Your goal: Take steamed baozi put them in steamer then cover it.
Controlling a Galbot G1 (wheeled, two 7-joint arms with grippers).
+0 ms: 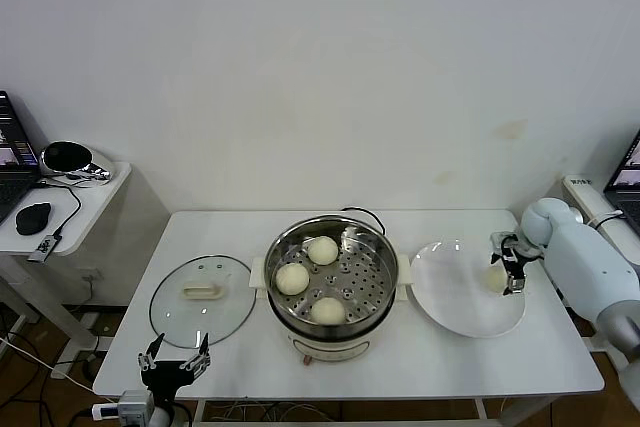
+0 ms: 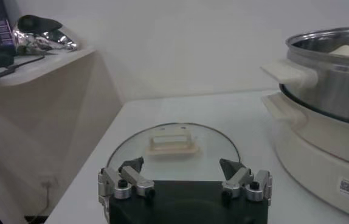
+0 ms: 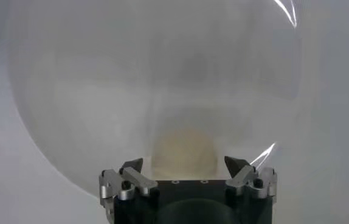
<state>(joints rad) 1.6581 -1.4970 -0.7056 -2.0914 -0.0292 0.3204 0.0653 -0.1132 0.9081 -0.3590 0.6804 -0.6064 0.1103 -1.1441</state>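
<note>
1. No brand name or readable writing showed; the only marking was a small square code label (image 2: 346, 186) on the cream-white base of the steamer (image 1: 331, 285), too small to read.
2. The right tool (image 1: 509, 265) sat over the far right part of the white plate (image 1: 455, 299), its fingers (image 3: 237, 166) apart on either side of the fourth baozi (image 1: 496, 274).
3. In the right wrist view that baozi (image 3: 183, 155) lay on the plate (image 3: 101, 91) between the spread fingertips; whether the fingers touched it could not be told, and nothing showed it lifted.
4. The left tool (image 1: 175, 362) hung at the near left edge of the tabletop (image 1: 520, 362), fingers (image 2: 133, 165) wide apart, holding nothing.
5. In the left wrist view the left tool (image 2: 183, 168) pointed toward the cover (image 2: 173, 146), which lay just beyond its fingertips, apart from them.
6. The cover (image 1: 202, 298) lay flat on the tabletop just left of the steamer, its cream-white handle (image 1: 200, 290) up.
7. The steamer stood at the tabletop's centre, uncovered, between the cover and the plate.
8. Three baozi rested on its perforated tray: one toward the back (image 1: 322, 250), one at the left (image 1: 292, 278), one at the front (image 1: 328, 310).
9. A side table (image 1: 85, 202) at the far left carried a mouse (image 1: 33, 217) and a shiny dark object (image 1: 68, 159).
</note>
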